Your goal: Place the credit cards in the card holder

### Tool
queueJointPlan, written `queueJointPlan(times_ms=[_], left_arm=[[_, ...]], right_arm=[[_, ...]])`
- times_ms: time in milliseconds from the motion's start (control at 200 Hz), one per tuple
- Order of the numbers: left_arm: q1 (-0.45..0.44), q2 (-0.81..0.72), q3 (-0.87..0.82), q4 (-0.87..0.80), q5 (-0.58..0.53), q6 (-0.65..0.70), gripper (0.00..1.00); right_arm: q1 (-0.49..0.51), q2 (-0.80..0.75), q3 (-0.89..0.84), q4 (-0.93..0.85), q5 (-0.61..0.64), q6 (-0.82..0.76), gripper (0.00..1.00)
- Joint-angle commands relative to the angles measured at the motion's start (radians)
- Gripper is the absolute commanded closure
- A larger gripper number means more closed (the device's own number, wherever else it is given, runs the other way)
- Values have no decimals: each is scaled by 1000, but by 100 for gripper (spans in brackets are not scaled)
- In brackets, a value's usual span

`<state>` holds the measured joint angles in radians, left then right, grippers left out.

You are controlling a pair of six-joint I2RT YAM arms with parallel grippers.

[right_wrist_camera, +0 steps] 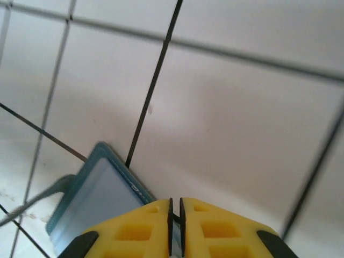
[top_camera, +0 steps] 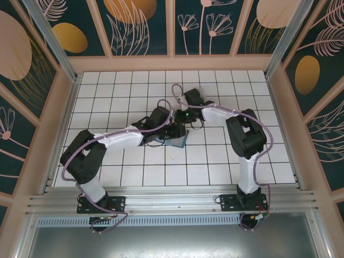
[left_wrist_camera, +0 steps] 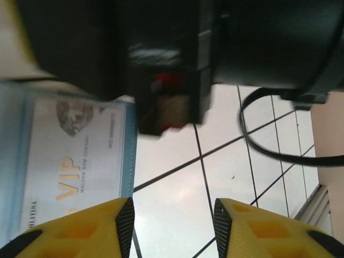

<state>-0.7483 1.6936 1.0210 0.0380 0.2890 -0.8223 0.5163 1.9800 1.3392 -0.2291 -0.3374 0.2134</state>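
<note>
Teal-blue card holder (top_camera: 177,142) lies open near the middle of the white gridded surface (top_camera: 215,161), just where the two arms meet. Patterned teal walls (top_camera: 145,27) with floral prints on three sides; aluminium rail (top_camera: 172,201) along the near edge.

Left wrist view: a pale credit card (left_wrist_camera: 75,156) with gold "VIP" lettering sits flat inside the holder's blue-edged leaf. The black wrist body (left_wrist_camera: 161,80) of the right arm hangs across the top of this view and covers the upper edge of the card and leaf. A black cable (left_wrist_camera: 252,134) loops over the tiles beside it.

Left arm: low, stretched from the near-left corner towards the centre. Left end effector (left_wrist_camera: 173,226) spread, bare tile between the yellow fingers (left_wrist_camera: 123,220), one finger over the holder's edge.

Right arm: upright from its base, elbow high, forearm folded back leftwards, wrist pointing down at the holder. Right end effector (right_wrist_camera: 174,226) pressed almost together, a hairline slit left; cannot tell whether anything thin sits in it. The holder's corner runs under its fingertips.
</note>
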Motion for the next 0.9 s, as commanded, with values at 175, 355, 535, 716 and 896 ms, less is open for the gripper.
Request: queueJointPlan(times_ms=[175, 355, 535, 716, 896], left_arm=[[131, -32, 87, -61, -34, 54, 51], [212, 143, 311, -106, 40, 138, 49], [247, 397, 626, -201, 113, 192, 48], [252, 612, 905, -308, 139, 227, 49], [256, 715, 1015, -347, 138, 226, 49]], right_arm=[[-140, -232, -29, 40, 211, 9, 68], [-215, -192, 16, 21, 275, -7, 52], [-240, -78, 132, -39, 285, -46, 42], [-241, 37, 265, -111, 294, -76, 37], [-241, 123, 374, -170, 302, -94, 34]])
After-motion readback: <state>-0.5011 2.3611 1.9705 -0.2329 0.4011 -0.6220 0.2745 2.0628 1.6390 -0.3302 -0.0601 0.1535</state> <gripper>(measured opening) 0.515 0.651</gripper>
